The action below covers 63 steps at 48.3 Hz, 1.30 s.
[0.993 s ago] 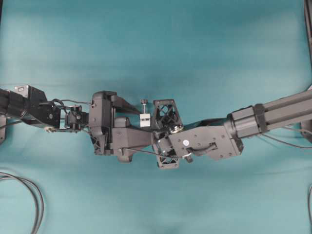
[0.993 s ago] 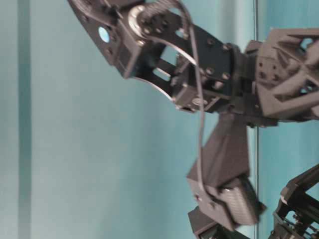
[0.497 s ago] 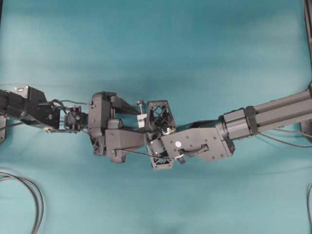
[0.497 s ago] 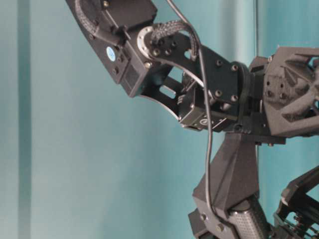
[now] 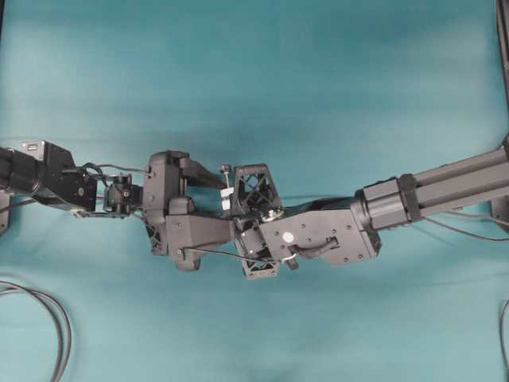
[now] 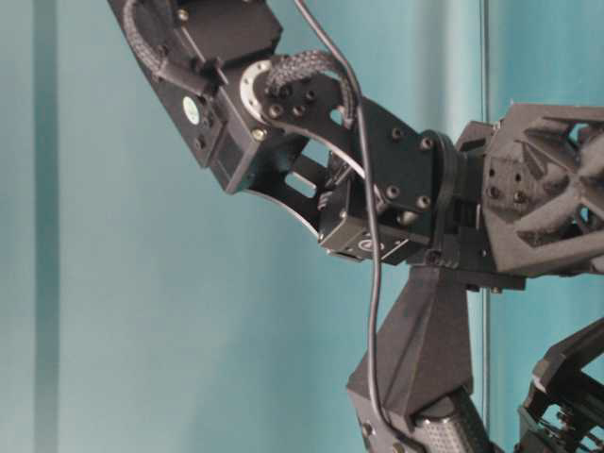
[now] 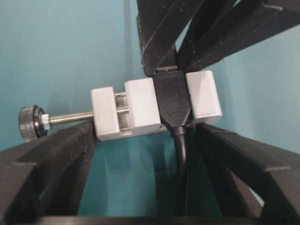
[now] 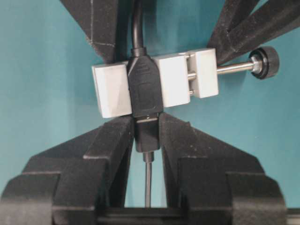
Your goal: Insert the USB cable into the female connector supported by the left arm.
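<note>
A white clamp block [image 7: 140, 110] with a side screw knob [image 7: 28, 123] carries the black female connector [image 7: 172, 98]. It hangs above the table with the fingertips of my left gripper [image 7: 147, 133] against it on both sides. In the right wrist view my right gripper [image 8: 147, 123] is shut on the dark plug [image 8: 147, 136] of the USB cable [image 8: 148, 183]. The plug butts against the mouth of the female connector [image 8: 144, 86], with only a sliver of metal tip showing. Overhead, both grippers meet at the block [image 5: 227, 197].
A teal cloth [image 5: 254, 72] covers the table. Thick looped black cables [image 5: 56, 318] lie at the lower left, and another cable [image 5: 504, 318] runs along the right edge. The right arm [image 5: 445, 195] stretches in from the right.
The right gripper has moved left with the plug, closing the gap to the white block. The left gripper has stayed in place, and the block has shifted slightly left.
</note>
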{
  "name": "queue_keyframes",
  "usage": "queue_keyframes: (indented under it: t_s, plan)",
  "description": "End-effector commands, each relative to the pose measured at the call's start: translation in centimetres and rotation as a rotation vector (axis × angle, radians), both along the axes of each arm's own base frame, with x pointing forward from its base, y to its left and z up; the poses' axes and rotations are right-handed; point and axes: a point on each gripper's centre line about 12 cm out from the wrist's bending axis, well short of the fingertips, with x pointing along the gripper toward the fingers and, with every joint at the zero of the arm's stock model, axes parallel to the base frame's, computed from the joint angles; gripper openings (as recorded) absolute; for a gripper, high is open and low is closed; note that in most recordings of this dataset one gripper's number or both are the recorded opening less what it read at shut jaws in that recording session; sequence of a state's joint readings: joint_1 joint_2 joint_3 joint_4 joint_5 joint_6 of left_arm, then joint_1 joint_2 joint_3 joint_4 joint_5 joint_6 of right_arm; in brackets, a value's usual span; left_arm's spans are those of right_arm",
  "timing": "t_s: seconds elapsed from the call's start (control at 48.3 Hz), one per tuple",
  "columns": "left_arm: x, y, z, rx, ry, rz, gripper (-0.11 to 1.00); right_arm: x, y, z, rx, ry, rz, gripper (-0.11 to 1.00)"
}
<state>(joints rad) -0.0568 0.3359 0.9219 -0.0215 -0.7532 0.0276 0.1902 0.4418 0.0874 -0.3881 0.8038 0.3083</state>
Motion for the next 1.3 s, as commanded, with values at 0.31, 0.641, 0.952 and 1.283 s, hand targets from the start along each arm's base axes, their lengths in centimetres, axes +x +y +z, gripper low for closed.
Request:
queue_keyframes:
  t_s: [0.31,0.641,0.952,1.283]
  plan:
    - [0.2,-0.7,1.4,-0.009,-0.015,-0.017,0.94,0.3,1.4,1.9,0.014,-0.064,0.033,0.26]
    - [-1.5,-0.9,1.9,-0.02,0.006,-0.018,0.94,-3.3,0.8,2.7,0.041,-0.055,-0.055,0.82]
    - [-3.8,-0.7,3.4,-0.048,0.021,-0.004,0.94,-8.6,0.4,4.1,0.113,-0.116,-0.125,0.79]
    - [-5.7,-0.7,5.8,-0.052,0.052,-0.004,0.94,-9.9,0.7,4.6,0.237,-0.258,-0.139,0.79]
